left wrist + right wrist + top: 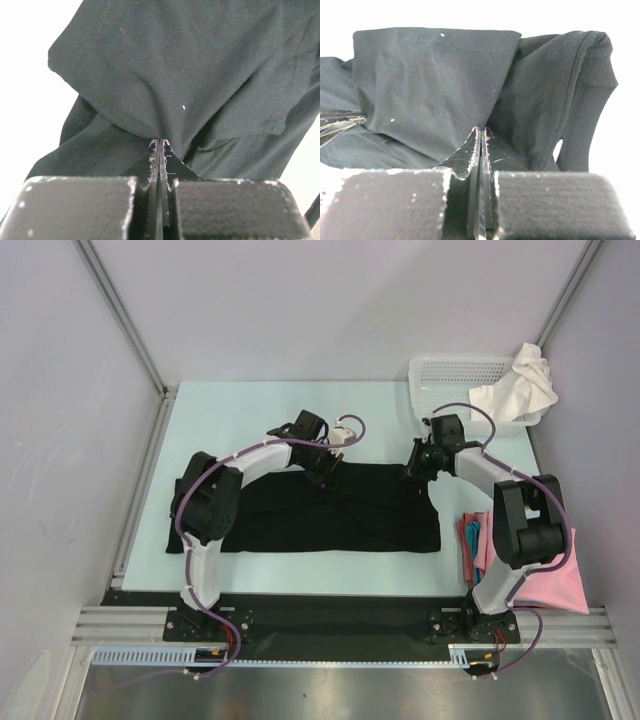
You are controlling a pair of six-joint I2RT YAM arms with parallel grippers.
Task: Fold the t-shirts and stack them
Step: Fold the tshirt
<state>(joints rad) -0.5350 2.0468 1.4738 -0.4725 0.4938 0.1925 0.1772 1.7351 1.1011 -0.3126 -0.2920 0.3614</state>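
We see a pale table (250, 410) boxed in by grey walls (300, 300). The black t-shirt (330, 515) lies spread mid-table, with the left gripper (325, 465) and right gripper (418, 468) both pinched tight on its far edge. A white t-shirt (520, 390) drapes over the mesh basket (450, 370) at the far right. The pink t-shirt (560, 585) and red t-shirt (468, 540) lie partly behind the right arm (525, 530).

The scene is lit brightly and evenly. Beyond the fingers (147, 165) the tabletop (25, 50) is blown out to white; the black t-shirt (190, 65) is rendered sharply, the finger bases blurred.
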